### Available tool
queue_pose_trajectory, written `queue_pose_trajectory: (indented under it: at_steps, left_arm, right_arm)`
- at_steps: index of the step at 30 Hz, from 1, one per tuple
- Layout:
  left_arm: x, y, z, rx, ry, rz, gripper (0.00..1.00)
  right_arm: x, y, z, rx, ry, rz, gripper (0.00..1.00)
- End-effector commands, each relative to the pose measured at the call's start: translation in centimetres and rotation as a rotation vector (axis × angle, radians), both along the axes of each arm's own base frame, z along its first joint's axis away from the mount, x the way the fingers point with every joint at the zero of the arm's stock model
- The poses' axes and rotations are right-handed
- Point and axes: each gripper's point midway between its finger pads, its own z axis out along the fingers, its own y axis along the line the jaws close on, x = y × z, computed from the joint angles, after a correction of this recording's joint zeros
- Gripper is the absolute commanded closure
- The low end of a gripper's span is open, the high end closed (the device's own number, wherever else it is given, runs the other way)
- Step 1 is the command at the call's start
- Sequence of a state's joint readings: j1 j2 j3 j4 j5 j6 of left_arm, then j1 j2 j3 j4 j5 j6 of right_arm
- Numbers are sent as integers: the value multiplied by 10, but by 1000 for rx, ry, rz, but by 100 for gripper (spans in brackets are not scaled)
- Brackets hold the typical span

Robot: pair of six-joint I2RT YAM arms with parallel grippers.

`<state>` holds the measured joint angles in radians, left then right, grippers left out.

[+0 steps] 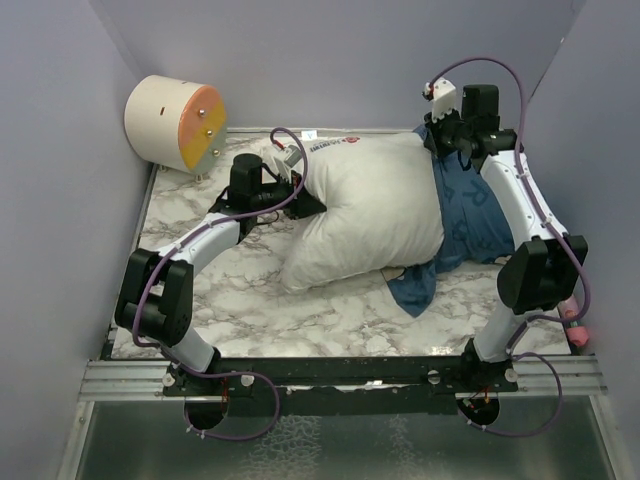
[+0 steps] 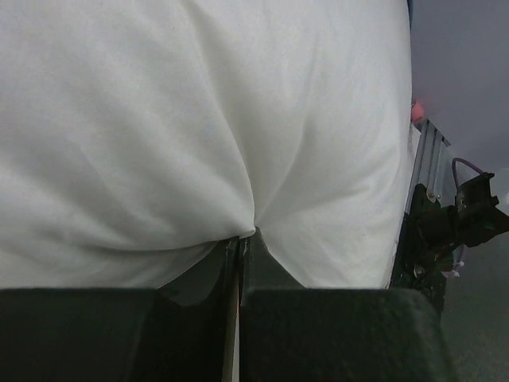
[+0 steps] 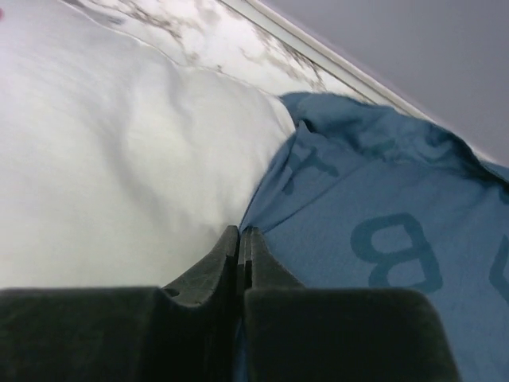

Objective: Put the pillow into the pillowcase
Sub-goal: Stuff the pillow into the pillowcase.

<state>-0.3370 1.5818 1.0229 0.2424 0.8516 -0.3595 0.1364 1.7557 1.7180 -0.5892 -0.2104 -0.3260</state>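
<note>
The white pillow [image 1: 370, 210] lies across the middle of the marble table, and its right end sits inside the blue pillowcase [image 1: 475, 210]. My left gripper [image 1: 303, 188] is at the pillow's left edge. In the left wrist view the gripper [image 2: 241, 236] is shut on a pucker of white pillow fabric [image 2: 199, 119]. My right gripper [image 1: 432, 140] is at the far right, at the pillowcase's back edge. In the right wrist view this gripper [image 3: 241, 231] is shut on the blue hem, where the lettered pillowcase [image 3: 382, 207] meets the pillow [image 3: 103, 159].
A cream cylinder with an orange face [image 1: 175, 122] stands in the back left corner. Purple walls close in the table [image 1: 220, 300] on three sides. A small pink object [image 1: 575, 318] lies at the right edge, by the right arm's elbow. A metal rail [image 1: 340, 378] runs along the front.
</note>
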Motion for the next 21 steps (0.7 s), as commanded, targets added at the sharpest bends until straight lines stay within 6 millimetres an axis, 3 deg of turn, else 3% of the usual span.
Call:
queue_pose_trajectory:
  at_steps: [1,4,7,12,14,16,18,21]
  left_arm:
    - [-19,-11,23,-40,-87,-101,100]
    - [-34,-20,29,-40,-171,-156,100]
    - [-56,-33,29,-26,-268,-227,100]
    - [-76,-48,20,-13,-317,-294,100]
    - [-74,-52,10,12,-295,-292,100]
    - [-66,-53,-1,49,-264,-258,100]
    - [-55,-52,-12,89,-231,-206,100]
    - [-38,-46,-29,157,-183,-119,100]
  right_arm:
    - [-34,75,73,255,-69,407,99]
    - [-66,119,112,410,-69,653,99]
    - [-108,164,134,474,-68,868,99]
    - [-187,203,134,565,21,1166,99]
    - [-202,209,121,559,50,1191,99]
    - [-196,208,98,508,67,1119,99]
    - [-166,198,64,400,82,921,99]
    - [-118,163,9,199,96,608,99]
